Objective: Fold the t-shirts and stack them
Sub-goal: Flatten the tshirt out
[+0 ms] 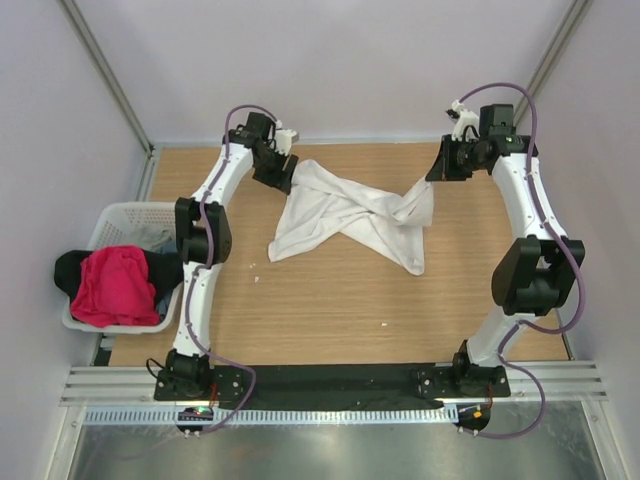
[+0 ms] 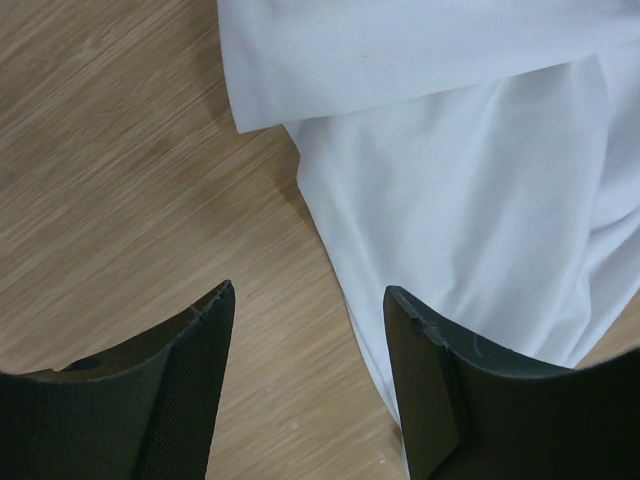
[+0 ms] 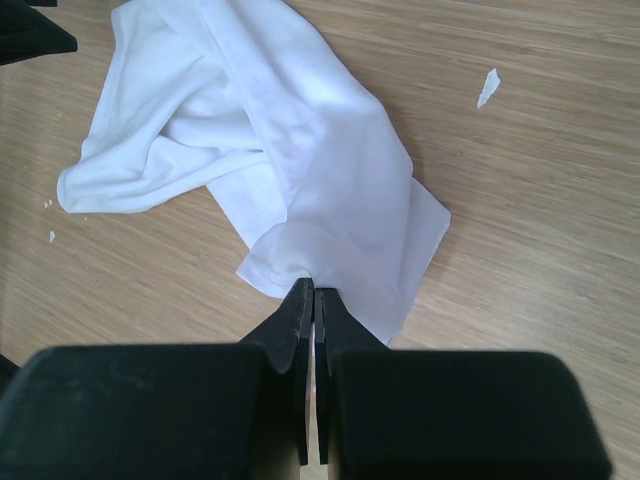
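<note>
Trouble may come from the twist. From above, the white t-shirt (image 1: pixel 350 215) lies twisted in the middle of the wooden table (image 1: pixel 330 310), a bit to the far side. The pink-red t-shirt (image 1: pixel 115 285) and the black t-shirt (image 1: pixel 66 270) wait in the white basket (image 1: pixel 110 212) on the left. The right gripper (image 1: pixel 436 172) is at the white shirt's far right corner, and the left gripper (image 1: pixel 283 178) is at its far left corner. With only 1 corner held, a pull could make the twist tighter and not flatter.

In the left wrist view, the left gripper's 2 fingers (image 2: pixel 200 380) stand apart with nothing in them. 1 is over the shirt's edge and the other is over bare wood. If they close here they may miss the cloth.

In the right wrist view, the right gripper is shut tight on a thin bit of the shirt's edge. That small bite could slip out in a fast lift.

No writing, brand or label can be read in any view
</note>
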Robot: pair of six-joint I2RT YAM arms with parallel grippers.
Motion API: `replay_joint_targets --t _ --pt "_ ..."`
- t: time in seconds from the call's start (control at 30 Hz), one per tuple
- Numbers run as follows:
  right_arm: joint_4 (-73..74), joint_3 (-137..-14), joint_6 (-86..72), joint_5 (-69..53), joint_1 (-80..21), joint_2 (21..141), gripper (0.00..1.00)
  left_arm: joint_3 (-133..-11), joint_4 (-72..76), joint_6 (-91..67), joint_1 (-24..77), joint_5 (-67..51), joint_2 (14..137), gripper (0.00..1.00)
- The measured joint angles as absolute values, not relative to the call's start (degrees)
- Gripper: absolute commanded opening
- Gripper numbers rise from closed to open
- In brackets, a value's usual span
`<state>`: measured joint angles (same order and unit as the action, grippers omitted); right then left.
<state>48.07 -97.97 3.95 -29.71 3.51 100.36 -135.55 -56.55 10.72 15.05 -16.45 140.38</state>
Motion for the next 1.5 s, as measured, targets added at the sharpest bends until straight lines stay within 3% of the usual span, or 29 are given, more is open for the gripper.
replay_joint_targets --t 0.3,0.8,1.07,1.3,1.4,1.5 --pt "48.7 -98.7 4.5 -27.4 3.5 101.8 0.01 -136.8 -45.6 8.4 12.7 -22.4 144.1 0.73" --pt "51.0 -85.2 5.5 -26.1 3.4 95.4 0.01 -139.8 -22.3 -1.7 12.9 -29.7 152.8 0.68" --pt "51.0 -85.2 5.5 -26.0 3.4 93.4 0.01 -140.2 -18.6 -4.2 13.2 -30.3 155.5 0.58" --pt "50.9 -84.9 5.4 -25.6 3.4 93.4 0.01 -139.6 -18.1 -4.6 13.3 -32.1 155.3 0.23" --pt "50.9 -84.9 5.5 -25.5 3.4 93.3 0.01 -134.1 -18.8 -5.9 13.0 -34.8 151.9 0.13" --pt "50.8 -84.6 5.5 -25.5 3.4 93.2 0.01 -122.5 -19.6 -7.6 12.5 -37.5 144.0 0.10"
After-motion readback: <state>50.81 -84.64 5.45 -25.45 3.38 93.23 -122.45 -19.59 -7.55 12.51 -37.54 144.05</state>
